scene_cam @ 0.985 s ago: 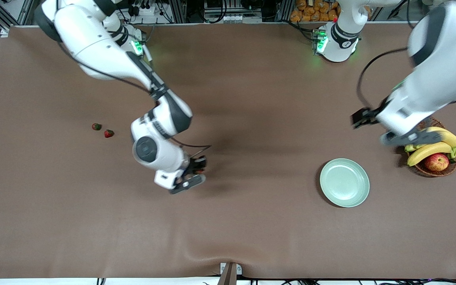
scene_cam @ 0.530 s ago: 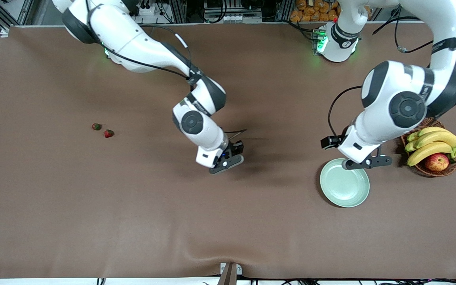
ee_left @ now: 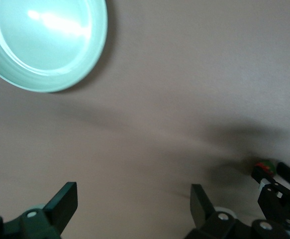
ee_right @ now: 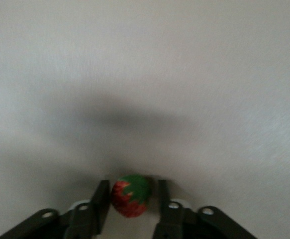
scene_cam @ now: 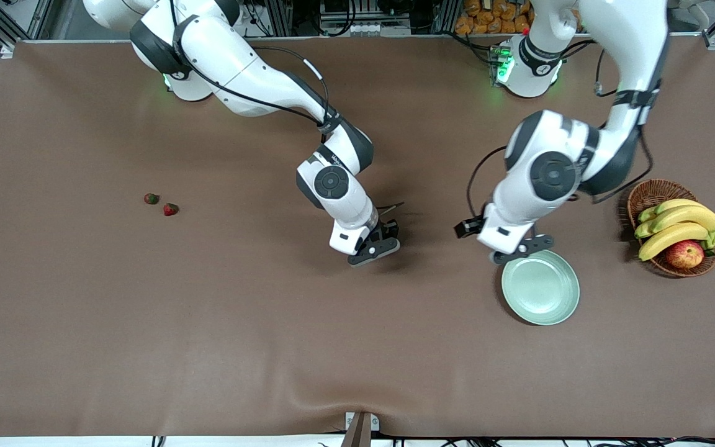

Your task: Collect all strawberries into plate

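Observation:
My right gripper [scene_cam: 377, 244] is opening around one strawberry [ee_right: 130, 198] and letting it go low over the middle of the table, toward the right arm's end from the plate [scene_cam: 540, 288]. The plate is pale mint green and has nothing in it. Two more strawberries [scene_cam: 151, 198] [scene_cam: 170, 210] lie close together on the table toward the right arm's end. My left gripper [scene_cam: 522, 248] is open and holds nothing, over the plate's rim farthest from the front camera. The left wrist view shows the plate [ee_left: 45, 45] and, farther off, the strawberry at my right gripper.
A brown wicker basket [scene_cam: 649, 195] with bananas [scene_cam: 674, 233] and a red-yellow apple [scene_cam: 684, 253] stands beside the plate at the left arm's end. A brown cloth [scene_cam: 270, 347] covers the table and bulges near its front edge.
My right gripper has carried the strawberry toward the plate. My left arm has swung from over the basket to the plate's rim.

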